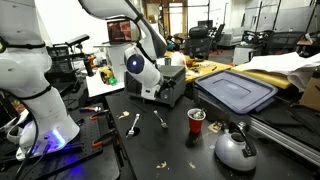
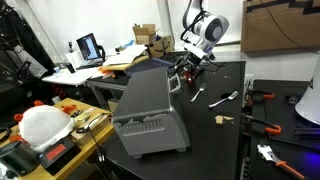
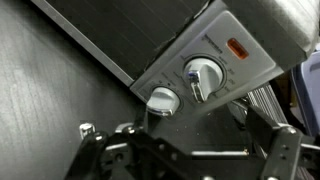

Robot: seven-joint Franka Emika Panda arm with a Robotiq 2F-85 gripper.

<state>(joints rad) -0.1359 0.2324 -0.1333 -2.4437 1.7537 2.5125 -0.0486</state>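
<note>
Wrist view: gripper [image 3: 185, 140] jaws are spread wide, holding nothing, hovering just short of the appliance's control panel [image 3: 215, 35]. Left to right ahead of the jaws: small knob [image 3: 163, 100], larger knob [image 3: 203, 76], orange lamp [image 3: 237, 47]. Reads as the approach step on the knobs, no contact yet. Next move calls for centring the jaws on one knob and squaring to the tilted panel before closing. In an exterior view, silver forks [image 1: 134, 123], red cup [image 1: 196, 120] and kettle [image 1: 235, 148] sit on the table [image 1: 175, 140], well apart from the gripper. Nothing blocks the panel.
</note>
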